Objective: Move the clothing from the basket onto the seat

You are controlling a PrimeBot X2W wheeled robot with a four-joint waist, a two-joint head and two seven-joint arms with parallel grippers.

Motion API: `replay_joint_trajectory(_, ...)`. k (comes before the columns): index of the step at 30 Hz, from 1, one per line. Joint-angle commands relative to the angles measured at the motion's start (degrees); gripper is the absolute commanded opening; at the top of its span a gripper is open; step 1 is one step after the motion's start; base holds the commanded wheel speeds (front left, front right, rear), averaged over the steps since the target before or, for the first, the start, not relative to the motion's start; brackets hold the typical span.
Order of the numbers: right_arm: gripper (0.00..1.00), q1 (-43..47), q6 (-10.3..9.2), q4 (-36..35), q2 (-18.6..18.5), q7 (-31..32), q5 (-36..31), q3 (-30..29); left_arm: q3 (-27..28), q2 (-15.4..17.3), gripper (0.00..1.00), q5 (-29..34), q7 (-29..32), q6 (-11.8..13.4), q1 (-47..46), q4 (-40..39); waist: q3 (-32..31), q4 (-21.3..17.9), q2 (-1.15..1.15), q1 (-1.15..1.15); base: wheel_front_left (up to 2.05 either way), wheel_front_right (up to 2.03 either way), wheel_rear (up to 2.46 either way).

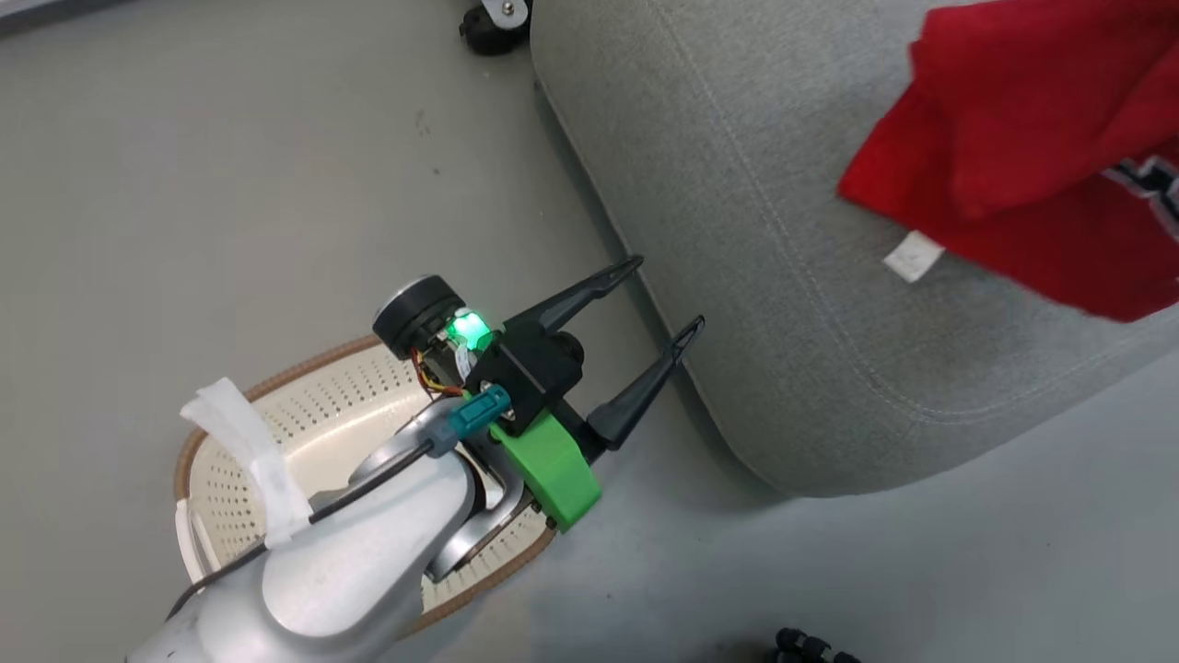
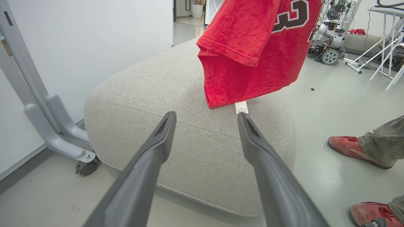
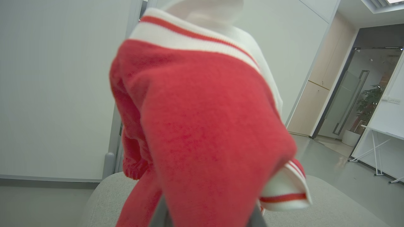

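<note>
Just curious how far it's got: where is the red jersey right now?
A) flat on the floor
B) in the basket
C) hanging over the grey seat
C: the jersey hangs in the air over the seat, well away from the basket.

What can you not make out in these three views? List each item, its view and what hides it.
Right gripper, right wrist view: the jersey drapes over its fingers, so the grip cannot be told.
Jersey numerals, left wrist view: cut off by the top edge.
Basket base, head view: hidden behind the left arm.
Person, left wrist view: right edge cuts off all but shoes and trouser legs.
</note>
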Motion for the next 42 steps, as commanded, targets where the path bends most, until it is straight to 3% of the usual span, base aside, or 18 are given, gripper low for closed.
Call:
replay_joint_trajectory(1,0.0,-3.2,-0.01,0.4,-1.9,0.4,1.1,-1.6,0.5,0.3,1.0,0.0,-0.1,-0.2,-1.6,-0.2,11.3,7.9,0.0,0.0,0.0,0.0,0.0)
replay_joint_trajectory(7,0.0,-10.9,-0.01,10.0,-7.7,3.2,4.1,-1.6,0.2,-0.5,1.0,0.8,-1.1,-0.9,-4.3,0.1,16.0,10.7,0.0,0.0,0.0,0.0,0.0)
replay_joint_trajectory(13,0.0,-18.0,-0.01,22.4,-6.0,5.4,7.2,1.8,-0.4,-2.0,1.0,1.3,-1.6,-1.5,-6.7,1.0,19.2,12.7,0.0,0.0,0.0,0.0,0.0)
replay_joint_trajectory(19,0.0,-22.9,-0.04,36.1,-3.8,2.9,4.0,0.7,-0.5,-2.9,1.0,1.4,-2.6,-1.4,-7.8,2.7,19.4,14.5,0.0,0.0,0.0,0.0,0.0)
replay_joint_trajectory(20,0.12,-23.6,-0.04,38.0,-3.7,2.2,3.2,-0.1,-0.4,-3.0,1.0,1.1,-2.8,-1.3,-7.8,2.9,19.2,14.7,0.0,0.0,0.0,0.0,0.0)
replay_joint_trajectory(21,1.0,-24.3,-0.04,40.0,-3.8,1.5,1.7,-1.0,-0.3,-3.2,1.0,0.9,-3.0,-1.3,-7.8,3.2,19.0,14.9,0.0,0.0,0.0,0.0,0.0)
replay_joint_trajectory(25,1.0,-25.7,-0.04,43.3,-2.1,-0.2,-3.4,-3.9,-0.1,-3.4,1.0,-0.1,-3.5,-1.1,-6.9,4.9,17.2,15.3,0.0,0.0,0.0,0.0,0.0)
replay_joint_trajectory(28,1.0,-24.4,-0.04,39.5,-1.0,-0.4,-9.2,-8.5,0.1,-3.7,1.0,-0.7,-4.3,-0.6,-5.4,6.4,15.1,15.4,0.0,0.0,0.0,0.0,0.0)
replay_joint_trajectory(35,1.0,-12.6,-0.05,25.1,12.6,-0.3,-25.1,-17.2,1.9,-4.6,1.0,-2.5,-6.7,1.9,-0.7,10.1,7.2,15.5,0.0,0.0,0.0,0.0,0.0)
replay_joint_trajectory(37,1.0,-8.3,-0.04,22.1,16.6,-0.3,-26.6,-16.1,2.9,-4.6,1.0,-2.6,-7.3,3.1,1.0,10.9,4.5,15.8,0.0,0.0,0.0,0.0,0.0)
replay_joint_trajectory(42,1.0,0.5,-0.04,17.6,22.4,-0.4,-25.1,-8.3,8.1,-5.8,1.0,-3.3,-8.0,6.9,7.1,12.3,-2.4,16.6,0.0,0.0,0.0,0.0,0.0)
